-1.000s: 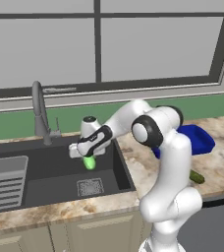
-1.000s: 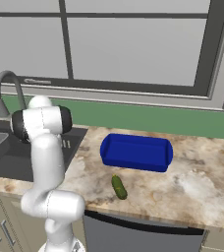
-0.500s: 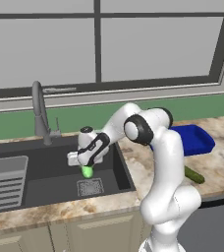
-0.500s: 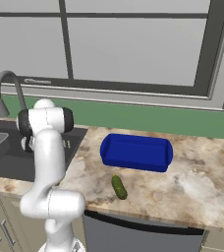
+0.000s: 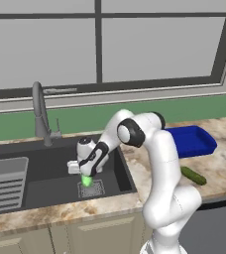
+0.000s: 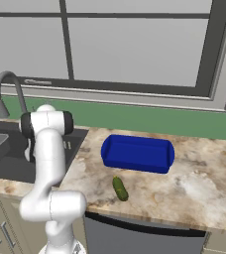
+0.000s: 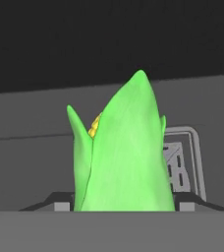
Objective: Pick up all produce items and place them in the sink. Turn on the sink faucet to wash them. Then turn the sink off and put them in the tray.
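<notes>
The claw (image 5: 87, 177) reaches down into the sink (image 5: 45, 174), clamped around a bright green corn cob in its husk (image 7: 124, 157) held just above the square drain grate (image 5: 92, 189). Yellow kernels show at the husk's parting. A dark green cucumber (image 6: 120, 189) lies on the marble tabletop (image 6: 194, 188) just in front of the blue tray (image 6: 137, 153). The gooseneck faucet (image 5: 40, 111) stands behind the basin; a ribbed rack (image 5: 3, 186) occupies its left side.

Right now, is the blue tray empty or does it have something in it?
Empty. The blue tray shows only bare blue floor, and the dark green vegetable lies on the counter in front of it.
</notes>
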You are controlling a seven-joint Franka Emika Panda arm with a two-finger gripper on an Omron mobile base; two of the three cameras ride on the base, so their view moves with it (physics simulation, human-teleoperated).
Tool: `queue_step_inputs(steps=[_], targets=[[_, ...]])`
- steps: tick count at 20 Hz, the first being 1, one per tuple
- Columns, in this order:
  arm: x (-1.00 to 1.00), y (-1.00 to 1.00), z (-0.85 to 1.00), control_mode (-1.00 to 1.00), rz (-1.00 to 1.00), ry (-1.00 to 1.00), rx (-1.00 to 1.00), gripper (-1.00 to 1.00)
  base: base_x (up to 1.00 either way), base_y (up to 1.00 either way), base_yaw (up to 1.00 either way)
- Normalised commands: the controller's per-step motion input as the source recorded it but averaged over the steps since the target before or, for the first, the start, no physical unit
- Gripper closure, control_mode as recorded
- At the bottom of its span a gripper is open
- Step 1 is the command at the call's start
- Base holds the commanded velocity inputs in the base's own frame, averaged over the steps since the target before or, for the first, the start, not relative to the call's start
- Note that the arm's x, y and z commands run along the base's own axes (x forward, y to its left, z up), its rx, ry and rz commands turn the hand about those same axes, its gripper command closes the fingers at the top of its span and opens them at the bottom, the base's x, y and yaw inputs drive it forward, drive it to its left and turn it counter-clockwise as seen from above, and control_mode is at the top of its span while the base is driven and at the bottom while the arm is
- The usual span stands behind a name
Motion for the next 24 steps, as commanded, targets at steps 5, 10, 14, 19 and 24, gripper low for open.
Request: queue_step_inputs(steps=[5, 10, 14, 19, 24], targets=[[0.17, 0.06, -0.34, -1.0, -0.06, 0.0, -0.02, 1.0, 0.0, 0.0, 0.0], [0.13, 0.0, -0.22, -1.0, 0.0, 0.02, 0.0, 1.0, 0.0, 0.0, 0.0], [0.11, 0.0, -0.31, -1.0, 0.0, 0.03, 0.0, 1.0, 0.0, 0.0, 0.0], [0.22, 0.0, -0.37, -1.0, 0.0, 0.04, 0.0, 1.0, 0.0, 0.0, 0.0], [0.25, 0.0, -0.34, -1.0, 0.0, 0.05, 0.0, 1.0, 0.0, 0.0, 0.0]])
